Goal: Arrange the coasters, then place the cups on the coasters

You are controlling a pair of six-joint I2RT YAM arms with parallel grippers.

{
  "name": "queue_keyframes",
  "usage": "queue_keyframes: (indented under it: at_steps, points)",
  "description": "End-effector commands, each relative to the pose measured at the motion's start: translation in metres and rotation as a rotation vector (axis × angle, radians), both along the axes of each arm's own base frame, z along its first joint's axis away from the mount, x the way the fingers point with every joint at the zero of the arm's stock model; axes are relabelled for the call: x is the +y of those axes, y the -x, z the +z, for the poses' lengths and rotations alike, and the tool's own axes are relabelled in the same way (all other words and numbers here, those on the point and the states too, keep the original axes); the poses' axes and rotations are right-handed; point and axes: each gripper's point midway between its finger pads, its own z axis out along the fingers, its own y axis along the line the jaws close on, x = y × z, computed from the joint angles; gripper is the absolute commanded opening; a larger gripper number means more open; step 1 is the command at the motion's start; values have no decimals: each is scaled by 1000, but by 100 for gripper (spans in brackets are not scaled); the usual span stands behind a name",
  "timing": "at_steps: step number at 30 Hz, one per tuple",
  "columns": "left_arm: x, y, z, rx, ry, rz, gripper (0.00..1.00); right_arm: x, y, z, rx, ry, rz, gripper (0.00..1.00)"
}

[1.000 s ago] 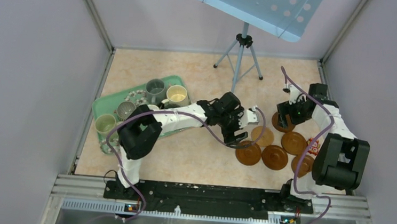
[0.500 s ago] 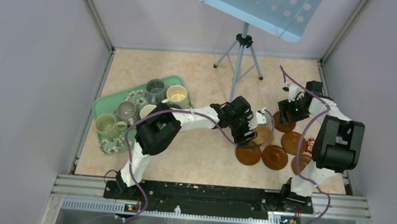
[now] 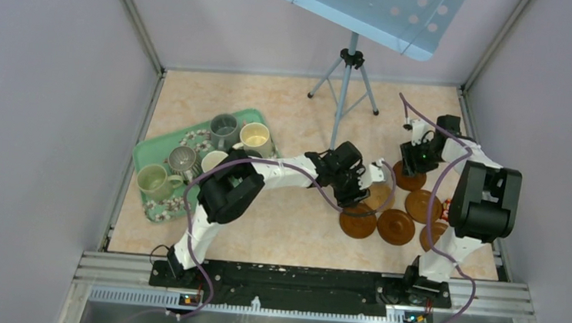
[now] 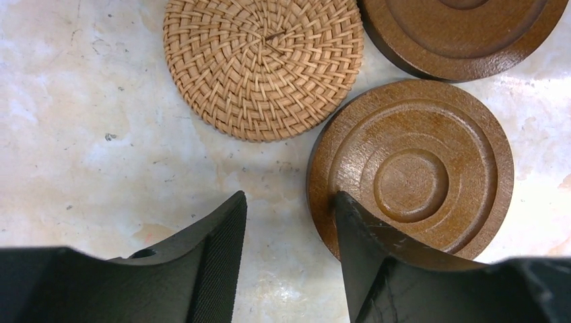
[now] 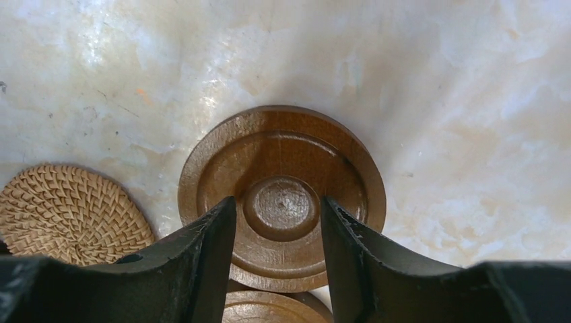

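Several round brown coasters lie at the right: one at the front (image 3: 358, 222), one beside it (image 3: 396, 226), one behind (image 3: 423, 205), plus a woven one (image 3: 379, 193). My left gripper (image 3: 355, 202) is down at the front coaster (image 4: 417, 168). It is open, with one finger on that coaster's rim, the other finger over bare table, and the woven coaster (image 4: 262, 64) ahead. My right gripper (image 3: 413, 168) hangs over the far coaster (image 5: 283, 141), open, its fingers either side of the sunken centre. The cups (image 3: 224, 128) (image 3: 255, 137) (image 3: 153, 178) stand on the tray at the left.
The green floral tray (image 3: 145, 154) sits at the left. A tripod (image 3: 348, 74) with a blue panel (image 3: 372, 10) stands at the back centre. A small red packet (image 3: 448, 213) lies by the right arm. Walls enclose the table on three sides.
My left arm has reached further right and come down at the front coaster, its jaws narrowing. My right gripper has shifted slightly back over the far coaster, its jaws narrowing too.
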Motion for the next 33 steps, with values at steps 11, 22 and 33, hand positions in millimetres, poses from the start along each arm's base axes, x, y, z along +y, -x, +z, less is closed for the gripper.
queue_keyframes:
  at_steps: [11,22,33]
  points:
    - [57,11,9,-9,-50,15,61,55,-10,-12,11,-53,111,45]
    - [30,4,20,-7,7,-4,72,92,-14,-10,27,-124,172,45]
    - [54,12,-3,31,-57,-3,60,127,-20,-10,9,-131,236,45]
